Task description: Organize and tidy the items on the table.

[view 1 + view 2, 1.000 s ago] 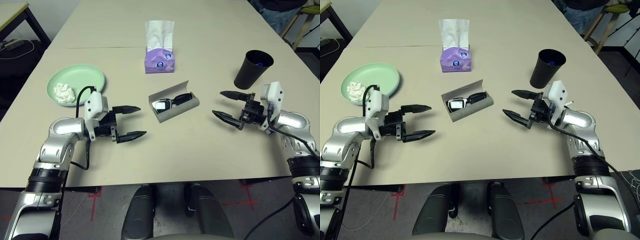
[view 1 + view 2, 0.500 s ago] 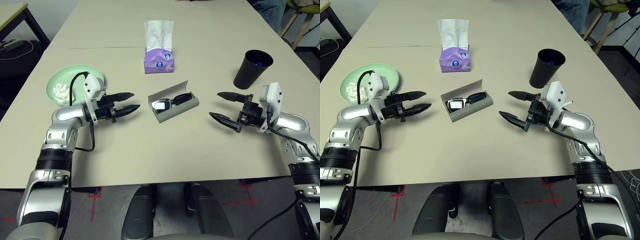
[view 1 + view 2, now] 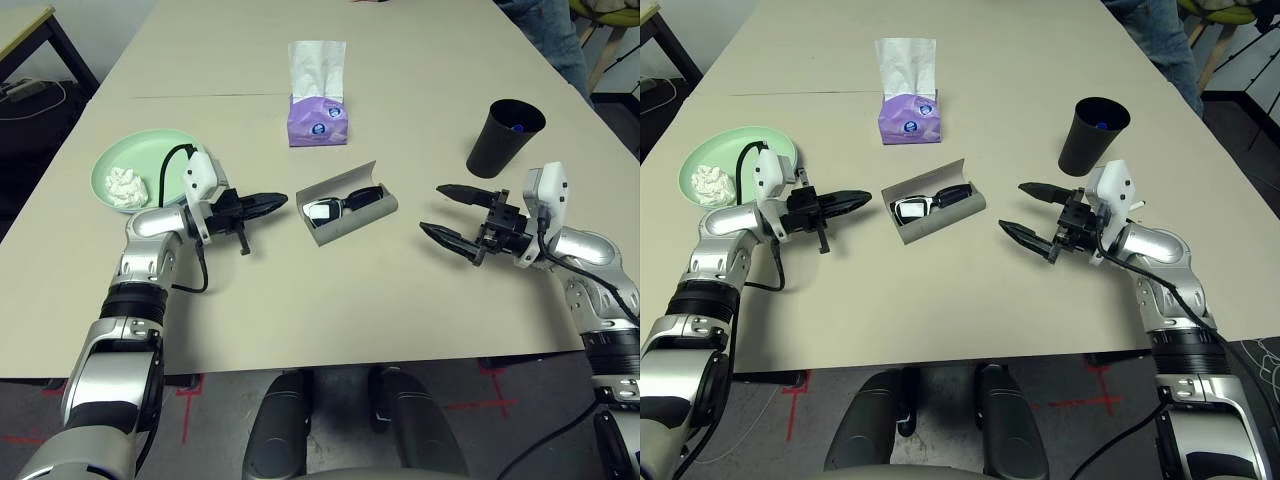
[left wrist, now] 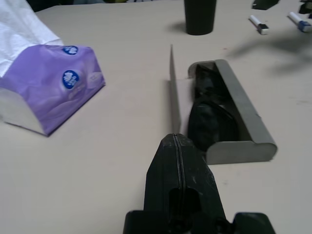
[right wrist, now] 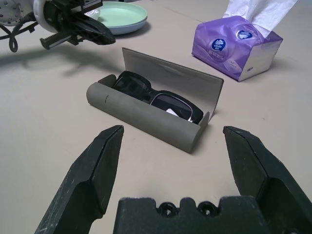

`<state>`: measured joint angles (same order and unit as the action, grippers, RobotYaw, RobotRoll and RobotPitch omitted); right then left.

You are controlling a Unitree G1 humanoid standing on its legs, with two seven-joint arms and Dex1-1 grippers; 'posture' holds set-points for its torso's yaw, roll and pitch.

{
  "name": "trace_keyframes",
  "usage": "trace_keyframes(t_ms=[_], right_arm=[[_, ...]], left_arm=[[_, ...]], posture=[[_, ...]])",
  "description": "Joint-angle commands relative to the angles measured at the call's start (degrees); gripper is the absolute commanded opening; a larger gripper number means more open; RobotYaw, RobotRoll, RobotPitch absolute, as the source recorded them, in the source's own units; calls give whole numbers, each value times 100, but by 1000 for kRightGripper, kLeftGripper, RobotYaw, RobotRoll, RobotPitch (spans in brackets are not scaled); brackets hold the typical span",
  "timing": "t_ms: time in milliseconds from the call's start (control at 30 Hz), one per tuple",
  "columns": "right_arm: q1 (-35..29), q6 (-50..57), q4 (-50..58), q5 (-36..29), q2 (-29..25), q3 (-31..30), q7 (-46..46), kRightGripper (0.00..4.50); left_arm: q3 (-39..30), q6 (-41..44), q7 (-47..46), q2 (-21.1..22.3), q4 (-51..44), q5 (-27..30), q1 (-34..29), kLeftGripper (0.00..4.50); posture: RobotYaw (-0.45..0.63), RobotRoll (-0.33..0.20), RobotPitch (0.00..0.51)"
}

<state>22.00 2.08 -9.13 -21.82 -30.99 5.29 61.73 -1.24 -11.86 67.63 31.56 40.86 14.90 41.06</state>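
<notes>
- The grey-green oblong glasses case (image 3: 348,212) lies open mid-table with the black sunglasses (image 3: 345,204) already inside, its flat lid (image 5: 173,80) standing up at the back — closing that lid looks like the job in hand.
- The left gripper (image 3: 281,202), 2 black fingers pressed tight together and holding nothing, points level at the case's near end, just beside it; a shut tip suits nudging the lid over.
- The right gripper (image 3: 448,212) hangs on the case's other side, well apart, jaws spread wide and empty, probably ready to steady the case.
- Behind the case: a purple tissue pack (image 3: 318,117).
- Left of the case: a mint green round plate (image 3: 150,168) carrying a crumpled white tissue (image 3: 126,186).
- Right of the case: a black cup (image 3: 505,137).
- Everything rests on the large beige table (image 3: 420,50).
</notes>
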Motion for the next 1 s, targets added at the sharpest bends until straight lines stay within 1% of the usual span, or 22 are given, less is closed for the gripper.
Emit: trace_keyframes(t_ms=[33, 267, 500, 733, 867, 1000], right_arm=[[-71, 74, 156, -68, -10, -26, -19, 4500], [-42, 31, 89, -73, -6, -17, 5, 4500], [-82, 17, -121, -73, 14, 28, -9, 4500], [-218, -38, -189, -48, 66, 27, -62, 4500], [-202, -42, -167, -38, 52, 20, -89, 4500], [-162, -41, -161, -31, 44, 9, -116, 4500]], left_arm=[[-21, 126, -302, -67, 141, -160, 98, 22], [93, 279, -656, -215, 60, -328, 188, 22], [275, 298, -746, -432, 67, -527, 277, 22], [427, 205, -311, -548, -92, -487, 199, 22], [476, 291, 154, -593, -472, -283, -6, 22], [508, 507, 398, -634, -935, -141, -207, 22]], posture=[[42, 0, 184], [44, 0, 179], [47, 0, 177], [45, 0, 169], [43, 0, 168], [46, 0, 166]])
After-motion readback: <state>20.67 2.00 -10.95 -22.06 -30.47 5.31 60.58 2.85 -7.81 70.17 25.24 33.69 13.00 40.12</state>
